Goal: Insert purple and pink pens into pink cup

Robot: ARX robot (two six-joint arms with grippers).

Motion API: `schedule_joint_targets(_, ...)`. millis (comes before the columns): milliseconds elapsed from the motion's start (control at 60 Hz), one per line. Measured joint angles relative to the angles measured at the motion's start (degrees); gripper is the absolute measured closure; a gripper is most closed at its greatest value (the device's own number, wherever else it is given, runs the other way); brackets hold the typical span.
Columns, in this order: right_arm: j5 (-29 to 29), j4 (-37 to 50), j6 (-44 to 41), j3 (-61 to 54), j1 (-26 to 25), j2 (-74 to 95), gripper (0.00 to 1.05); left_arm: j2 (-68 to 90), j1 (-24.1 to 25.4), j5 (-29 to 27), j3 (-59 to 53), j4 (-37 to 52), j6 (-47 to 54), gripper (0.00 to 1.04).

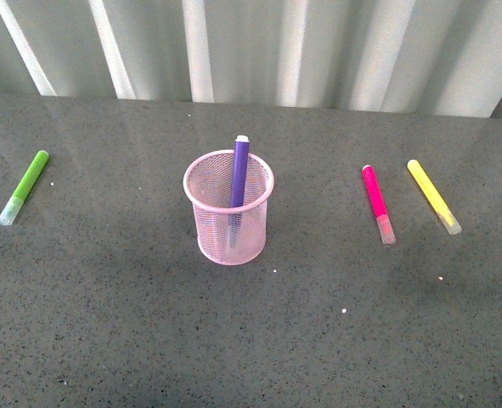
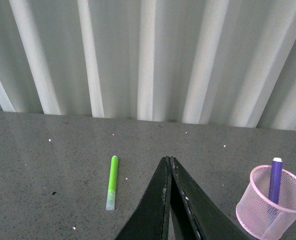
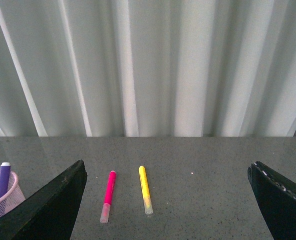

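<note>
The pink cup (image 1: 228, 208) stands upright at the middle of the grey table, and the purple pen (image 1: 239, 174) stands inside it, leaning on the rim. The pink pen (image 1: 376, 203) lies flat to the cup's right, clear cap toward me. Neither arm shows in the front view. My left gripper (image 2: 168, 159) is shut with nothing in it; the cup (image 2: 269, 210) and the purple pen (image 2: 275, 180) sit off to one side of it. My right gripper (image 3: 168, 167) stands wide open above the table, with the pink pen (image 3: 107, 195) lying just inside one finger (image 3: 52, 205).
A lime-green marker (image 1: 25, 185) lies at the table's left. A yellow marker (image 1: 433, 195) lies just right of the pink pen. A pleated white curtain (image 1: 251, 47) closes off the back of the table.
</note>
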Motion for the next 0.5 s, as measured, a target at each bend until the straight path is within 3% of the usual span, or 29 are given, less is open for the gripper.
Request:
schedule_joint_targets(117,0.0,0.0,0.0,0.0,0.0,0.0,0.07,-1.9,0.0,0.0,-1.2,0.9,0.0,1.01)
schedule_joint_targets(500,0.0,0.0,0.0,0.0,0.0,0.0,0.07,-12.1,0.0,0.0,-1.3,-9.1,0.0,1.01)
